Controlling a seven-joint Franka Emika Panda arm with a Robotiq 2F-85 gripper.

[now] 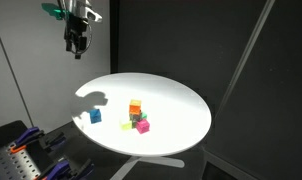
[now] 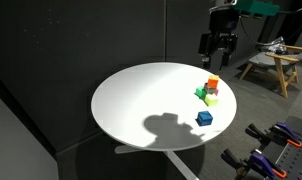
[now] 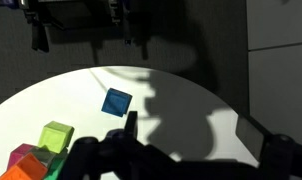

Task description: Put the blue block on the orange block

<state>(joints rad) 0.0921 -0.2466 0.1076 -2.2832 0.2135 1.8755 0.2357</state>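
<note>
Gripper (image 3: 86,25) wide open, empty, top of frame. Blue block (image 3: 116,102) sits skewed mid-frame, so unaligned jaws may shove it. Orange block (image 3: 29,156) lower left is crowded by neighbouring cubes (image 3: 57,135); placement could knock them.

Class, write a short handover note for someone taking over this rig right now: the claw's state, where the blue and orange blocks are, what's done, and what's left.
Claw: open, empty, held high above the table, well away from the blocks.
Blue block: alone on the round white table, apart from the other cubes.
Orange block: in the cluster with the green cube, yellow cube and magenta cube.
Done: nothing; the blue block is not yet grasped.
Left: lower the claw, grasp the blue block, lift it and set it on the orange block.
</note>
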